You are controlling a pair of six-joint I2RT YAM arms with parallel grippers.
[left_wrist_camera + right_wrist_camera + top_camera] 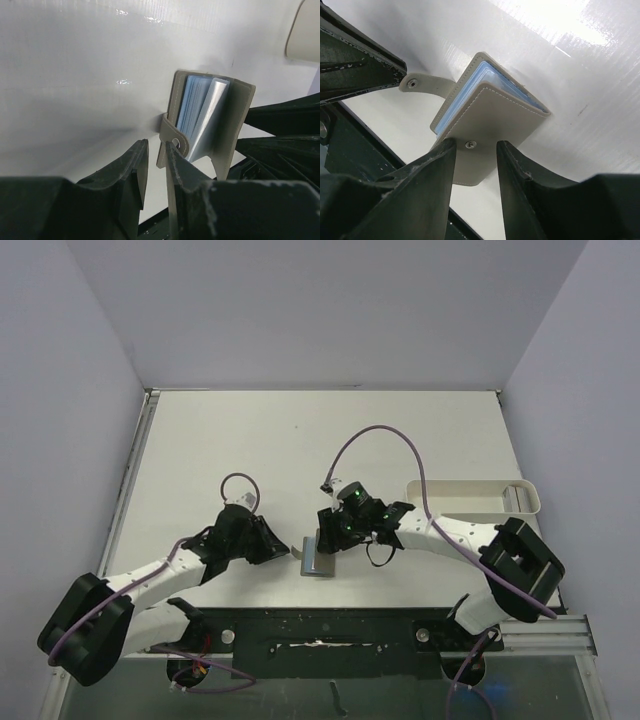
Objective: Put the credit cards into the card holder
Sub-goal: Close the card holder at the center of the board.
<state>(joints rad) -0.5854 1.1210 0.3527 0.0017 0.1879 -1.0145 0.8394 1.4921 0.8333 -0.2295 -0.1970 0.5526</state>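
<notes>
Your white table (300, 430) carries a white tray (460, 492) at its right side. The grey-olive card holder (318, 558) sits near the front edge at the middle, between your two claws, partly open with its light blue sleeves (192, 107) showing. Your right gripper (475, 145) has its jaws apart, both tips against the outer cover (495, 115), clamping nothing. Your left gripper (156, 147) shows a narrow gap with the clasp tab (175, 141) just beyond the fingertips; the tab is not pinched.

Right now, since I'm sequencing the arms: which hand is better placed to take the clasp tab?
Left, probably: the left hand sits at the clasp tab; the right hand straddles the card holder.
</notes>
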